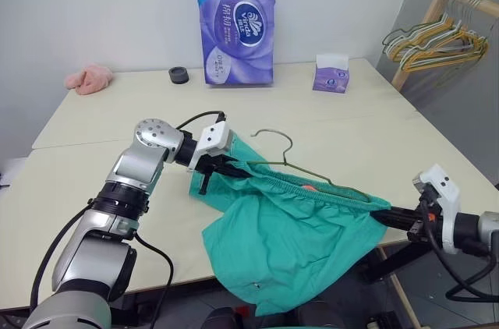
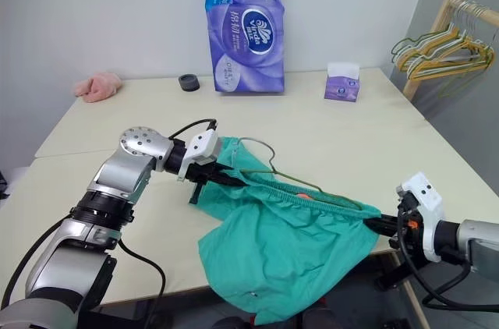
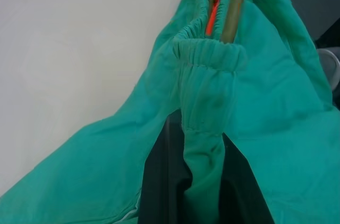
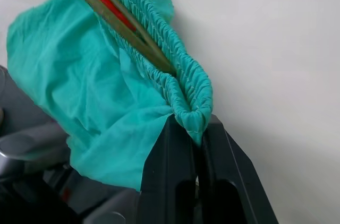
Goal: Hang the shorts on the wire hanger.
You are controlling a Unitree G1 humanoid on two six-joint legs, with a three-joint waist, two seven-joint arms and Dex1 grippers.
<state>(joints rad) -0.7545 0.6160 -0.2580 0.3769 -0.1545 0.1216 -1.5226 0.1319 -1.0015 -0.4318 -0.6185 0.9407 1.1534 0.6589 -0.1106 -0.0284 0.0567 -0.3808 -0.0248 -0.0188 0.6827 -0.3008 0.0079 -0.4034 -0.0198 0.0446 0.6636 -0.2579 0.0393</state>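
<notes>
The left tool [image 1: 234, 167] and right tool [image 1: 383, 216] each clamp one end of the teal-green fabric shorts' [image 1: 296, 243] gathered waistband. The thin dull-metal wire hanger [image 1: 284, 153] lies inside the waistband, its hook above the shorts.

Teal-green fabric shorts [image 1: 292, 239] hang stretched over the desk's front edge, waistband around a thin dull-metal wire hanger [image 1: 290, 159].

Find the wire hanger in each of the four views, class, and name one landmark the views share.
Left eye view: wire hanger hook rises mid-table above the shorts.
Right eye view: hook at centre, its lower part inside the waistband.
Left wrist view: a wire runs along the waistband, upper right.
Right wrist view: a wire slants from upper left.
Shared landmark: the gathered teal waistband.
</notes>
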